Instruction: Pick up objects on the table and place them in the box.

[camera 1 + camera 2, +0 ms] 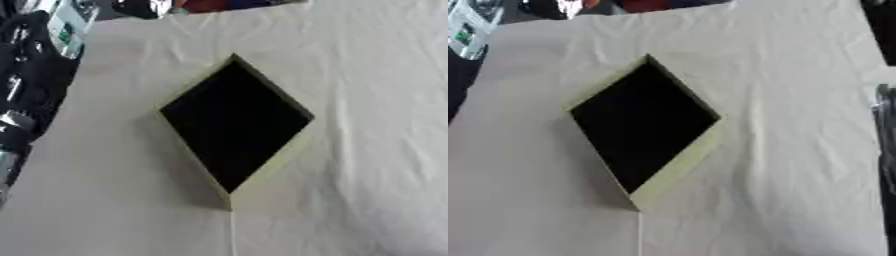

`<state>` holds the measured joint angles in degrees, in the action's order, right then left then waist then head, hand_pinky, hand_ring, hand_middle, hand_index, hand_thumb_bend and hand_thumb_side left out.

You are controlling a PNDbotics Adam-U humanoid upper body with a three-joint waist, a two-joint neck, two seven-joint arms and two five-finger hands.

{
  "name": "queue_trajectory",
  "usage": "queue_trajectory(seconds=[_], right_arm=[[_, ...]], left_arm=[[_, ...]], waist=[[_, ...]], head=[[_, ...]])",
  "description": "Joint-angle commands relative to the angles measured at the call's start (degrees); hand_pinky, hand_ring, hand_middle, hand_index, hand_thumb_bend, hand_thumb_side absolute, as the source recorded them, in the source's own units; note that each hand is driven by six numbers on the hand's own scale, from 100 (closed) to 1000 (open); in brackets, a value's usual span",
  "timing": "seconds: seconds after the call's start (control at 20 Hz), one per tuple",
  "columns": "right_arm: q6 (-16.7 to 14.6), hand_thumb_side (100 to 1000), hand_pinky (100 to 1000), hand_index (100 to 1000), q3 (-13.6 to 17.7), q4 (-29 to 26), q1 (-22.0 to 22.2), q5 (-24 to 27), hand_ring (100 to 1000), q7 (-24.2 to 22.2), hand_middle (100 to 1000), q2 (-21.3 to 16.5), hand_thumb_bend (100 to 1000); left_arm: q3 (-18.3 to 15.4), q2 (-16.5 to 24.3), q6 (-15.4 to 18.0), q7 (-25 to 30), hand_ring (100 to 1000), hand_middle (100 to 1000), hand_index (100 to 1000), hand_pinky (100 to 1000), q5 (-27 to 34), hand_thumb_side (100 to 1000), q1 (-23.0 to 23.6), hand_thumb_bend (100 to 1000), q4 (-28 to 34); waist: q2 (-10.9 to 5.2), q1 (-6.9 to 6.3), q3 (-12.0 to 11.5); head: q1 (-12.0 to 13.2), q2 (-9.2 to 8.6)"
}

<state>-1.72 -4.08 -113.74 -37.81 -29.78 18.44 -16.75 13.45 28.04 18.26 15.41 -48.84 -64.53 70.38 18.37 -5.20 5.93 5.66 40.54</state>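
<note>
An open box (273,166) with pale yellow-green walls and a black inside stands on the white cloth in the middle of the table, turned so one corner points toward me. Its inside is dark and I can make out nothing in it. No loose object shows on the cloth around it. Part of my left hand is in both views, at the top edge towards the left. A black and silver shape (10,145) at the left edge is my left arm, and a dark upright shape (883,130) at the right edge may be part of my right arm.
The white cloth (367,75) covers the table and lies wrinkled on the right. My left arm, dark and white with green marks (465,30), crowds the far left corner.
</note>
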Motion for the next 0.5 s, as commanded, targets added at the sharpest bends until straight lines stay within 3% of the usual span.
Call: queue_trajectory(seconds=[0.05, 0.25, 0.5], right_arm=[[0.06, 755, 700, 770, 0.56, -0.86, -0.93, -0.71, 838, 0.16, 637, -0.03, 100], [0.07, 754, 701, 770, 0.51, -0.86, -0.97, -0.9, 838, 0.0, 638, 0.31, 100], [0.13, 754, 701, 770, 0.52, -0.86, -0.72, -0.87, 838, -0.04, 637, 0.35, 100]], left_arm=[[2.69, -0.87, 0.65, 2.08, 580, 548, 664, 353, 2.75, 289, 0.79, 100, 8.13], [5.64, -2.96, 0.87, 6.48, 580, 549, 665, 352, 6.06, 321, 3.5, 100, 15.02], [8.3, -3.78, 0.04, 10.3, 577, 555, 667, 352, 9.68, 366, 6.08, 100, 17.9]], waist=[[-1.68, 0.49, -0.35], [-1.95, 0.85, -0.8], [-2.26, 0.88, -1.03]], head=[[0.05, 1.13], [0.11, 1.16], [0.17, 1.45]])
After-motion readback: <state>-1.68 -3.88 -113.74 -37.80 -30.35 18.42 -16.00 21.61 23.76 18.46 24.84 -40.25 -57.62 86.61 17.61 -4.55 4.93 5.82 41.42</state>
